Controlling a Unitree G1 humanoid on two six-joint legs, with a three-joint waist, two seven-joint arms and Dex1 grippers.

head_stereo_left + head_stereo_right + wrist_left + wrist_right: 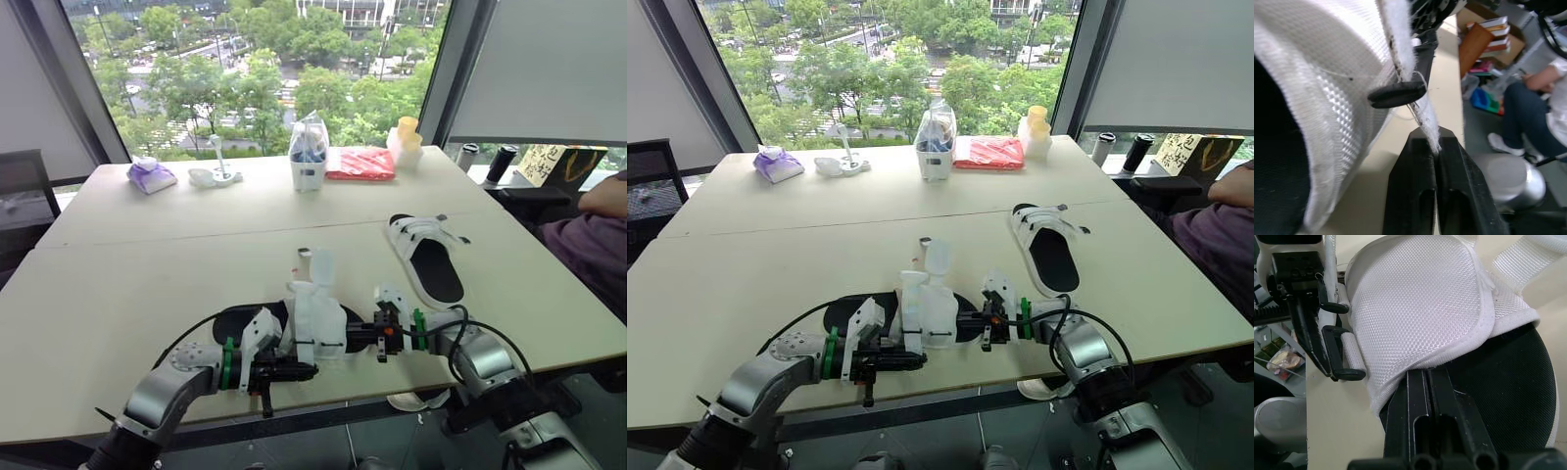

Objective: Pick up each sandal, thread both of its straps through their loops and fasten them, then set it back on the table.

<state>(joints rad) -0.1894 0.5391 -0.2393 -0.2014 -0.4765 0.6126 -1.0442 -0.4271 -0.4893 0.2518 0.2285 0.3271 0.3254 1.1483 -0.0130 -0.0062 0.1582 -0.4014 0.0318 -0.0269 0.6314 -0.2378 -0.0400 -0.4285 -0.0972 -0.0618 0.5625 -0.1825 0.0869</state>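
A sandal [315, 318] with a white mesh upper and black sole lies on the table near its front edge between both grippers. My left gripper [306, 370] is shut on one of its white straps [1400, 54], pinched right below a black loop [1398, 93]. My right gripper [351, 339] is shut on the sandal's side, where the mesh upper [1420, 303] meets the black sole [1518, 382]. One strap stands up loose at the sandal's far end [320, 264]. The second sandal [426, 257] lies flat to the right, its straps undone.
At the table's far side stand a clear bag with a bottle [309, 152], a red packet [361, 163], yellow cups [407, 137], a purple pouch [151, 176] and a small white item [216, 174]. A person [598, 235] sits at the right edge.
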